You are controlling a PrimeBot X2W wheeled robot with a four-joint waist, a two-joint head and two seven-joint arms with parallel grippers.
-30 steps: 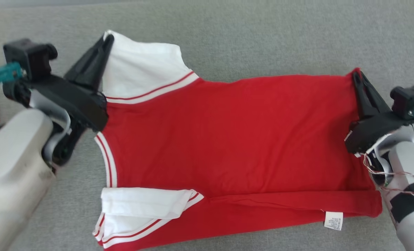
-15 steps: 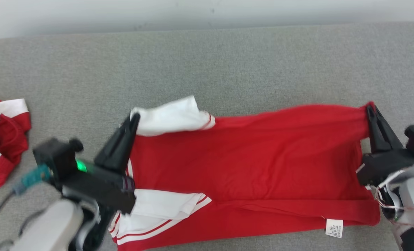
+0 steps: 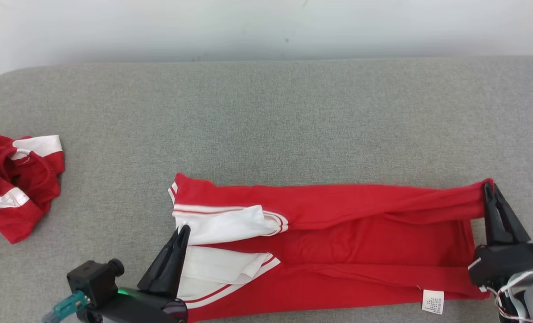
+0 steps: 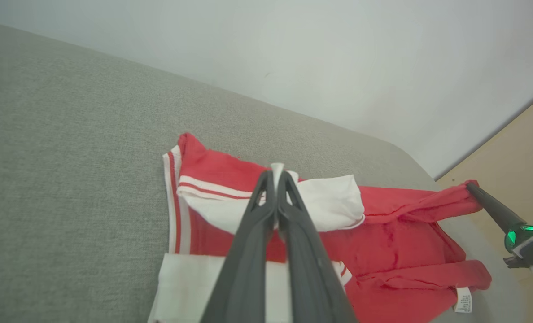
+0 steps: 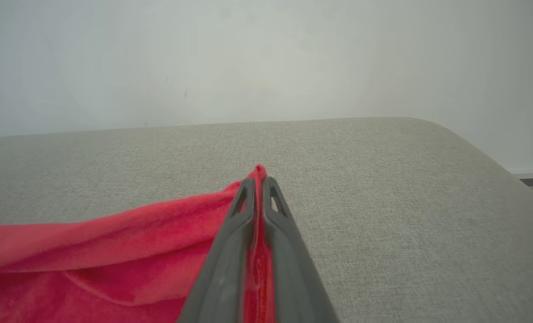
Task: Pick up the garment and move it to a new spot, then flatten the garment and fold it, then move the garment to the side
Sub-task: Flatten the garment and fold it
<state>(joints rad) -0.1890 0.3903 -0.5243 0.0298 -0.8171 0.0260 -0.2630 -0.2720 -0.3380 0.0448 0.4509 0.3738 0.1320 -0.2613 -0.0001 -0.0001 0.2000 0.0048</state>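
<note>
The garment (image 3: 360,233), red with white sleeves, lies on the grey padded surface (image 3: 293,125) as a long band, its far half doubled over toward me. My left gripper (image 3: 184,228) is shut on the white upper sleeve (image 3: 221,222); in the left wrist view a tip of white cloth pokes out between the closed fingertips (image 4: 271,177). My right gripper (image 3: 490,186) is shut on the red hem corner at the band's right end, and red cloth (image 5: 114,251) runs between its pressed fingers (image 5: 244,197). That corner is held slightly above the surface.
A second crumpled red and white garment (image 3: 15,188) lies at the far left of the surface. A white label (image 3: 432,301) hangs at the near right hem. A pale wall (image 3: 266,27) rises behind the surface. Bare grey surface stretches beyond the band.
Both grippers have drawn the garment's far edge toward me, folding the spread shirt into a narrower band. The head camera has tilted up, bringing the wall and the second garment into view.
</note>
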